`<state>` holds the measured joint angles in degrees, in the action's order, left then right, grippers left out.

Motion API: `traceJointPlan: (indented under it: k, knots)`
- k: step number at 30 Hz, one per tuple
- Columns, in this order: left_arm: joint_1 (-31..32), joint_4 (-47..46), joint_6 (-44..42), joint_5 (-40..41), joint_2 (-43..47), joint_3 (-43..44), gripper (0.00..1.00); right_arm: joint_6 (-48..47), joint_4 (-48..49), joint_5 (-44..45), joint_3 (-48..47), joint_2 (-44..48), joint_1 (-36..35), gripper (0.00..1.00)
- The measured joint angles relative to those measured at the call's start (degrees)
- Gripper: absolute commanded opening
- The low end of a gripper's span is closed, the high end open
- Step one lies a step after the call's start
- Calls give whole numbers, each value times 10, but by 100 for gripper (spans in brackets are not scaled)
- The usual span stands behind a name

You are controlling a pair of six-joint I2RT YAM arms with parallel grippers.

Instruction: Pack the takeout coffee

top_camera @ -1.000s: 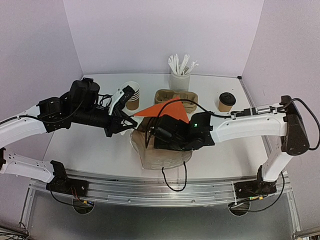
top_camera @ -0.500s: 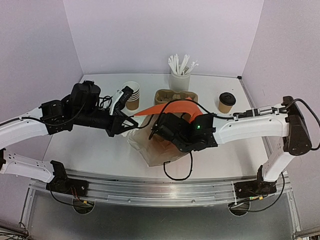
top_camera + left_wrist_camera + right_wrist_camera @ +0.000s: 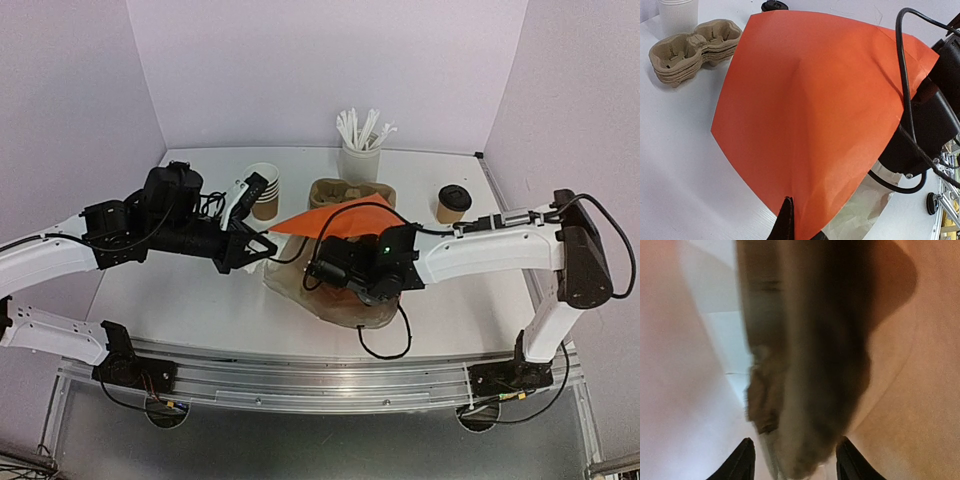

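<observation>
Over the lilac-walled white table point(image 3: 180, 300), left gripper point(image 3: 267, 241) pinches orange paper point(image 3: 335, 222); right gripper point(image 3: 796, 456) unclear.

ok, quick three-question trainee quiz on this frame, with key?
1. True or false: the takeout coffee is already inside the paper bag.
2. The left gripper pinches: A a lidless cup, B orange paper, C a loose lid.
3. What stands just behind the carrier stack?
Key: 1 false, it stands outside the bag, back right. 2 B. 3 a white cup of white sticks.
</observation>
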<state>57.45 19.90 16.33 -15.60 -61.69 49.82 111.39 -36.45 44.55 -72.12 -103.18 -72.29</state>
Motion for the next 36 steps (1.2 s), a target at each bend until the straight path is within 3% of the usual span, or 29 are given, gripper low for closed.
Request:
traceJointPlan:
  k: [5, 8, 13, 21, 27, 36]
  knots:
    - [0, 0, -1, 0, 0, 0, 0, 3, -11, 3, 3, -1, 1, 10]
    - [0, 0, -1, 0, 0, 0, 0, 6, -12, 5, 2, -6, 3, 0]
    - [0, 1, 0, 0, 0, 0, 0, -24, -11, 1, -2, -10, 6, 0]
    - [11, -15, 0, -13, 0, 0, 0, -242, 186, -44, 132, 71, 16, 0]
    - [10, -14, 0, -17, 5, 0, 0, -380, 242, -80, 142, 80, 23, 0]
    - [10, -9, 0, -21, 11, 0, 0, -460, 325, -116, 175, 80, 27, 0]
